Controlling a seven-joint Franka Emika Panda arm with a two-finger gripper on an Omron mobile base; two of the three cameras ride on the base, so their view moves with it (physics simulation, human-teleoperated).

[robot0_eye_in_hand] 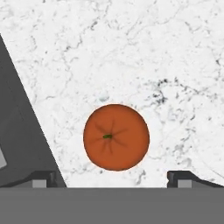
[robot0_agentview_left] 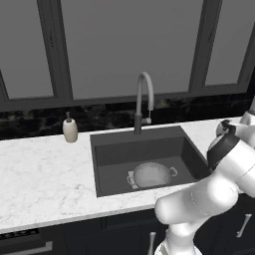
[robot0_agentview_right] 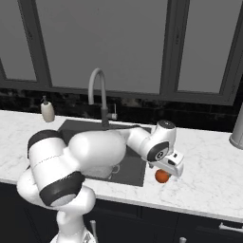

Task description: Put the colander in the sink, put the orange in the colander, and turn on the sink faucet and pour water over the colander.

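The grey pierced colander (robot0_agentview_left: pixel 152 174) stands upright on the floor of the dark sink (robot0_agentview_left: pixel 144 147), under the gooseneck faucet (robot0_agentview_left: pixel 142 99). No blue stream comes from the spout. The orange (robot0_eye_in_hand: pixel 116 137) lies on the white marble counter just right of the sink, near the front edge (robot0_agentview_right: pixel 162 176). My gripper (robot0_eye_in_hand: pixel 116 179) hangs right above the fruit, open, its two dark fingertips (robot0_eye_in_hand: pixel 43 178) spread wider than the orange and apart from it. In the right base view the hand (robot0_agentview_right: pixel 167 167) covers the orange's top.
A beige soap dispenser (robot0_agentview_left: pixel 69 130) stands at the back left of the sink. A grey metal vessel (robot0_agentview_right: pixel 237 128) sits at the counter's far right. My own arm arches over the sink's right side.
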